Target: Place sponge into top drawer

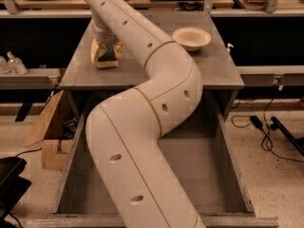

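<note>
The sponge point(109, 56), dark green over pale yellow foam, lies on the left part of the grey cabinet top point(156, 75). My gripper point(107, 52) comes down on it from above, and its pads point(97, 50) press against both sides of the sponge, which still rests on the top. The top drawer point(223, 175) is pulled out wide open toward the camera, and its front panel point(237, 221) lies along the bottom edge. My white arm crosses over the drawer and hides much of its inside.
A white bowl point(191, 37) stands at the back right of the cabinet top. A cardboard box point(47, 137) sits on the floor to the left, with bottles point(14, 63) on a low shelf. Cables point(266, 127) lie on the floor to the right.
</note>
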Controlling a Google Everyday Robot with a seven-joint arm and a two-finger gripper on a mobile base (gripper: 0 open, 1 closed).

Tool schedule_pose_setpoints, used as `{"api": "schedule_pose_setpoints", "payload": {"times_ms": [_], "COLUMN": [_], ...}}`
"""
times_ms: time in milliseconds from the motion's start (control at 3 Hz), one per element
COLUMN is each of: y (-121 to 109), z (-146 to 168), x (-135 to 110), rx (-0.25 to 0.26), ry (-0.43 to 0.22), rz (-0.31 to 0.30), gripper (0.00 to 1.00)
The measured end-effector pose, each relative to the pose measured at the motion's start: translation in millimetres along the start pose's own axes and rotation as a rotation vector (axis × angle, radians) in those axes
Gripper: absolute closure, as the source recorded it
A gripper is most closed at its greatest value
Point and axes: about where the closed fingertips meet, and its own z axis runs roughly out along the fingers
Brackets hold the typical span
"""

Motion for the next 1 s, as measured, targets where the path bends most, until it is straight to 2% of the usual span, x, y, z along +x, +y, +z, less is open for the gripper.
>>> {"api": "schedule_pose_setpoints", "payload": {"times_ms": [333,667,1000], "y": [-13,-19,-17], "z": [-8,-33,-49], "x": [16,48,90], "rx": [-0.085,-0.194,-0.277], "ry": [-0.019,-0.070,-0.119], "rz": [-0.044,-0.175,-0.319], "gripper": [1.00,1.00,1.00]}}
